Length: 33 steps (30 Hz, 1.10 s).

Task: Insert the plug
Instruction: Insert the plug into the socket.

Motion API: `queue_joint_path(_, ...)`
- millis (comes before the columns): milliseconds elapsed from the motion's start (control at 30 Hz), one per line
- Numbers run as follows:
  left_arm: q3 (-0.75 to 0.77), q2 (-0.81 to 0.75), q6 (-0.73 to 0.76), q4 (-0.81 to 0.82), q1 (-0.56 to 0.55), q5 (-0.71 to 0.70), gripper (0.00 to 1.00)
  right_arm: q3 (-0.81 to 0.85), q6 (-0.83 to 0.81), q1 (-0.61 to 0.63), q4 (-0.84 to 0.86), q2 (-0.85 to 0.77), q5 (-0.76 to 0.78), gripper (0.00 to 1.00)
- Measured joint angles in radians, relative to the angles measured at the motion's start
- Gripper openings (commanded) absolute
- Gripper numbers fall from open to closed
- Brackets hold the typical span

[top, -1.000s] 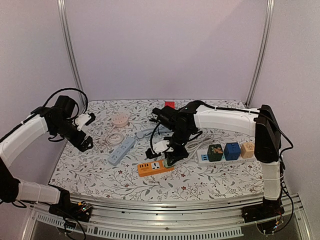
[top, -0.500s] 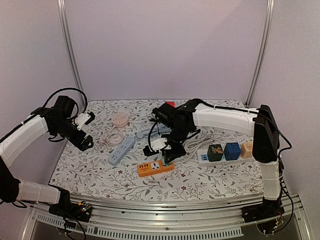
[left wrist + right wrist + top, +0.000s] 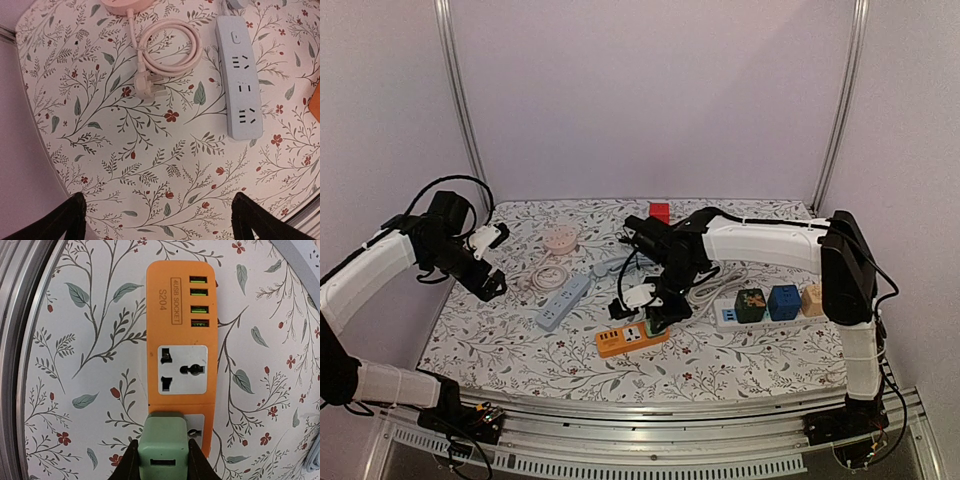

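While the right claw [image 3: 164, 461] pinches green plug [image 3: 163, 442] at orange strip [image 3: 170, 285], left claw [image 3: 160, 220] gapes over bare cloth left of grey strip [image 3: 239, 80].

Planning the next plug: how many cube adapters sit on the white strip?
3, in a row on the white strip: green cube leftmost, blue cube in the middle, tan cube rightmost. None looks hidden.

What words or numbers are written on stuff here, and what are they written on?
"4USB SOCKET": in a little box on the orange power strip.
"S204": right beside that box, on the same strip.
The grey-blue power strip shows no words.
The marks on the green cube are too small to read.
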Motion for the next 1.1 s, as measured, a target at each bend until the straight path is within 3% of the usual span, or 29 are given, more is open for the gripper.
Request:
queue_joint_path(433,0.0,0.0,0.0,0.001,0.003,0.0,0.99,-0.115,0.026,0.006,0.095,-0.044,0.029,0.0)
queue_joint_path(733,0.0,0.013,0.0,0.001,0.003,0.004,1.0,0.015,0.026,0.016,-0.039,0.034,0.082,0.0)
queue_joint_path(767,0.0,0.013,0.0,0.001,0.004,0.004,1.0,0.028,0.027,0.018,-0.05,0.04,0.086,0.03)
queue_joint_path(900,0.0,0.013,0.0,0.0,0.005,0.006,0.99,0.058,0.041,0.019,-0.074,0.055,0.089,0.37)
queue_joint_path(1100,0.004,0.025,0.0,-0.001,0.005,0.013,1.0,0.034,0.066,0.02,-0.038,0.05,0.148,0.5)
